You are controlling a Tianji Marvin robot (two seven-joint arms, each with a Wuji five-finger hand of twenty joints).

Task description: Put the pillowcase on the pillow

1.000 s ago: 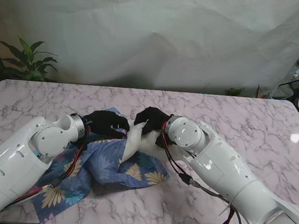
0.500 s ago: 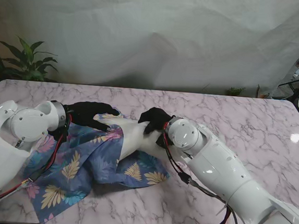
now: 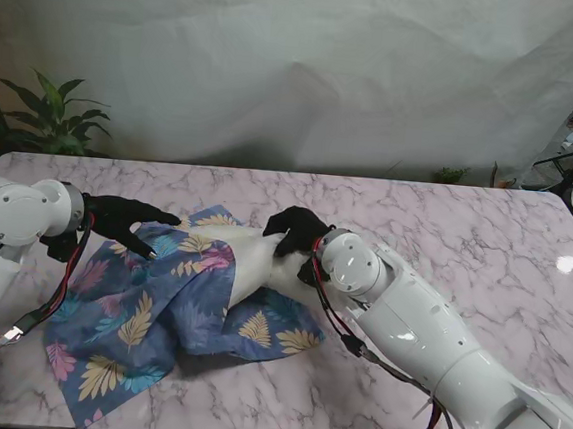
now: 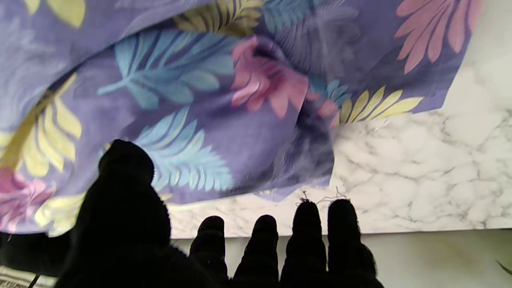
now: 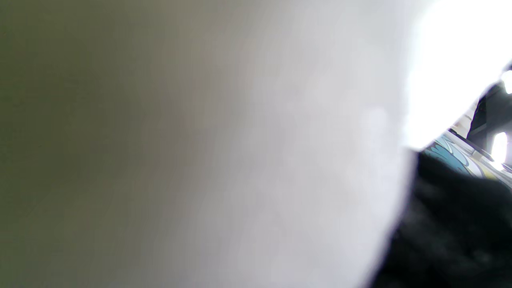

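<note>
While its black-gloved fingers (image 4: 308, 240) stand apart and hold nothing, the left hand (image 3: 125, 223) hovers at the far-left edge of the blue leaf-print pillowcase (image 3: 158, 309), fingertips just short of the cloth's frayed hem in the left wrist view. Beyond those fingertips runs bare marble table (image 3: 446, 224), then the cloth.

The right hand (image 3: 295, 231) is closed on the white pillow (image 3: 252, 262), its fingers pressed into the exposed end that juts from the pillowcase's mouth. Outward from that hand, the cloth lies spread and rumpled toward the robot, one corner reaching close to the table's near edge; to the right of the hand the marble is open all the way to the far corner.

The right wrist view is almost wholly a pale blur of pillow, with only a dark glove (image 5: 452, 224) and a sliver of print showing. How much of the pillow sits inside the case cannot be told. A potted plant (image 3: 54, 119) stands past the table's left corner.
</note>
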